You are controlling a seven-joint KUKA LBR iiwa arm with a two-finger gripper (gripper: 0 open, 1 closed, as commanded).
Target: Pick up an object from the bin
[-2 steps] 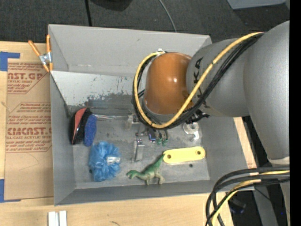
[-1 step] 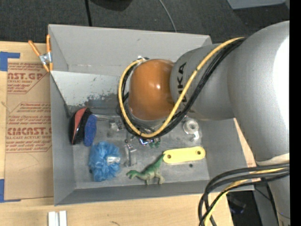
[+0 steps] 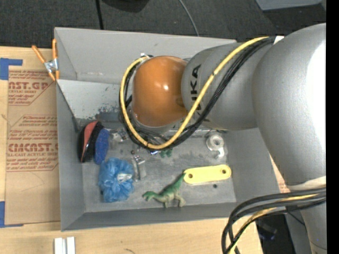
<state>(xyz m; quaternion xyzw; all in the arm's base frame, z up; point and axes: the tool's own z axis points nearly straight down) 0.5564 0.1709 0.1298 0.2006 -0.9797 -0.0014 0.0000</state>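
Ball gripper (image 3: 139, 166), blue puff (image 3: 115, 180), KUKA arm (image 3: 222, 91)

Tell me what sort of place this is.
Probably a robotics lab's bin-picking test station: a KUKA arm hangs over a grey metal bin of loose oddments, such as a green toy dinosaur and a yellow plastic piece.

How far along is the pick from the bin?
Nothing looks picked yet. The end effector is down in the bin towards the back, away from the blue crumpled bundle and the green toy dinosaur. Gripping and lifting one thing are left.
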